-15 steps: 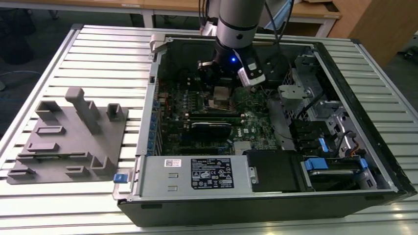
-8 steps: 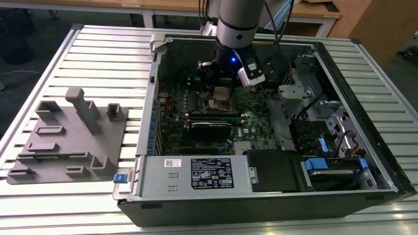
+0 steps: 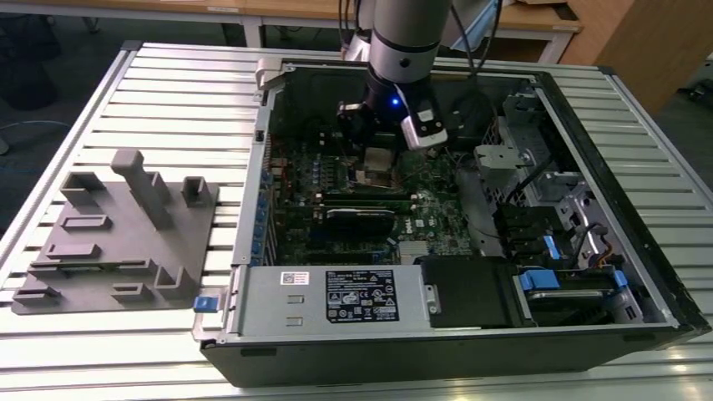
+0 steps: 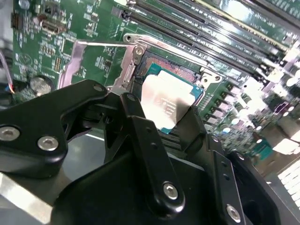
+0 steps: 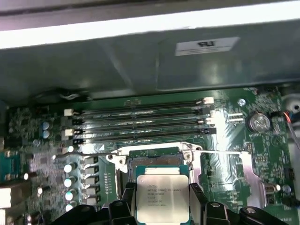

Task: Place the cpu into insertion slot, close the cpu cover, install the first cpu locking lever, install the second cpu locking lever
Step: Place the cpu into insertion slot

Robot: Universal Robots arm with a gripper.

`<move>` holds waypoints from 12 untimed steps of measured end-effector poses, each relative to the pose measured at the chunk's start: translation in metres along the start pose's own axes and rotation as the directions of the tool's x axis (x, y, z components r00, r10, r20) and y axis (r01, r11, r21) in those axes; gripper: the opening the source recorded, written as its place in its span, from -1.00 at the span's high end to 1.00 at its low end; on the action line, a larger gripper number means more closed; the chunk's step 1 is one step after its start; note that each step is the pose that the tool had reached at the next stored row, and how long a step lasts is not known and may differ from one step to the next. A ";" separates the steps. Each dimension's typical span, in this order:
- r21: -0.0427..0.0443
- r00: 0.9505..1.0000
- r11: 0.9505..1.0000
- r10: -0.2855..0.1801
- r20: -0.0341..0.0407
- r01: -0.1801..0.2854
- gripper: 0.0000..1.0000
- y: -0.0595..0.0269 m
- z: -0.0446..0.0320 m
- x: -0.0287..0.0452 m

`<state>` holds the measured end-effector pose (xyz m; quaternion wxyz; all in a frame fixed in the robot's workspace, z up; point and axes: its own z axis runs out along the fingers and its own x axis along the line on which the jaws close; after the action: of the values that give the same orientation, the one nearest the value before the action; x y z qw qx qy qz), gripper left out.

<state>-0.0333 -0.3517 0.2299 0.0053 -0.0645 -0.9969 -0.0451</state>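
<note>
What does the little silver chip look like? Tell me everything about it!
The cpu is a small, flat square with a dull silvery metal top, tiny print on it and a thin green edge. Black fingers of the hand press two opposite sides, holding it face up over the open socket on the green board.

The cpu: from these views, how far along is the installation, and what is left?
Done: nothing completed. In hand: the gripper grips the cpu by its edges over the open insertion slot; whether it is seated is unclear. Left: the cpu cover stands open beside the slot, and neither locking lever is latched.
</note>
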 end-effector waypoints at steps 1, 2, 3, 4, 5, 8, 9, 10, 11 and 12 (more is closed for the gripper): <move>0.000 1.000 1.000 0.018 0.002 -0.018 -0.08 0.0000 0.0001 0.0000; 0.000 0.999 0.999 0.036 0.003 -0.036 -0.08 0.0000 0.0002 0.0000; 0.000 0.999 0.999 0.054 0.005 -0.054 -0.08 0.0000 0.0002 0.0000; -0.001 0.997 0.997 0.072 0.006 -0.072 -0.08 -0.0001 0.0002 0.0000; -0.001 0.996 0.996 0.090 0.008 -0.090 -0.08 -0.0001 0.0003 0.0000; -0.002 0.989 0.990 0.144 0.013 -0.144 -0.08 -0.0001 0.0005 0.0000; -0.002 0.987 0.987 0.162 0.015 -0.162 -0.08 -0.0001 0.0006 0.0000; -0.003 0.984 0.984 0.180 0.016 -0.180 -0.08 -0.0001 0.0006 0.0000; -0.003 0.980 0.980 0.197 0.018 -0.197 -0.08 -0.0001 0.0007 0.0000; -0.004 0.976 0.977 0.215 0.019 -0.215 -0.08 -0.0001 0.0007 0.0000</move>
<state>-0.0332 -0.3518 0.2292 0.0004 -0.1722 -0.9840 -0.0445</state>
